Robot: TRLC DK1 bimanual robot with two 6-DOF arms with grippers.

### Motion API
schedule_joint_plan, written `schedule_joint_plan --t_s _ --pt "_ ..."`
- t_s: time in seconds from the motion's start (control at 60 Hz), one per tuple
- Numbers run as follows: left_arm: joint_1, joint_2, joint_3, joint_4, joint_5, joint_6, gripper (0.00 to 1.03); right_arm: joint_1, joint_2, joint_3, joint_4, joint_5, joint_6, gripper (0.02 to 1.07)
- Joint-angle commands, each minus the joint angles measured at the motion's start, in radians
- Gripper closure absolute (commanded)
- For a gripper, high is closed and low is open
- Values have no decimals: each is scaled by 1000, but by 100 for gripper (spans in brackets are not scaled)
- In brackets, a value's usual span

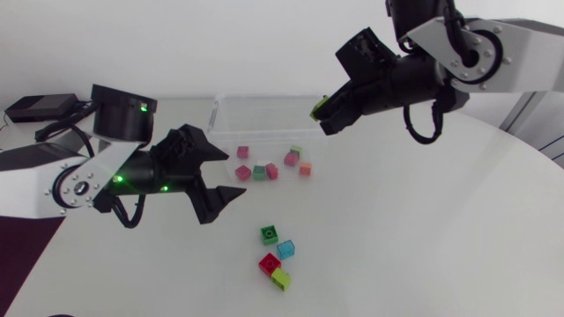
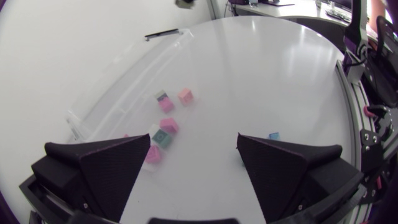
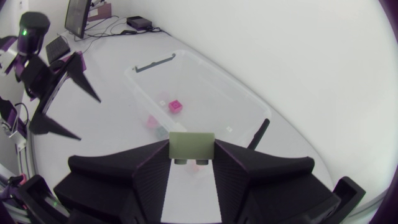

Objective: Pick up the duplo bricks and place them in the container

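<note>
A clear plastic container stands at the back middle of the table and holds several duplo bricks, among them a pink one and an orange one. My left gripper hangs open in front and to the left of the container with nothing between its fingers; the bricks lie below it. My right gripper is above the container's right end, shut on a pale green brick. A green, a blue, a red and a lime brick lie on the table in front.
A black box with cables sits at the table's far left edge. The loose bricks form a small cluster in front of the container, with white tabletop around them. In the right wrist view the left arm's fingers stand beside the container.
</note>
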Motion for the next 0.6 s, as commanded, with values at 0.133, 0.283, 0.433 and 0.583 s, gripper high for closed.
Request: schedule_joint_plan --t_s 0.133,0.283,0.433,0.583 --pt "-57 109 -65 8 13 94 6 -8 187 167 46 11 57 79" --pt "-102 221 -77 31 7 129 6 -11 314 265 86 32 75 79" --pt "-115 269 -74 60 5 150 6 -18 402 343 92 54 89 59" --pt "-129 287 -63 65 5 153 6 -21 438 378 83 70 92 7"
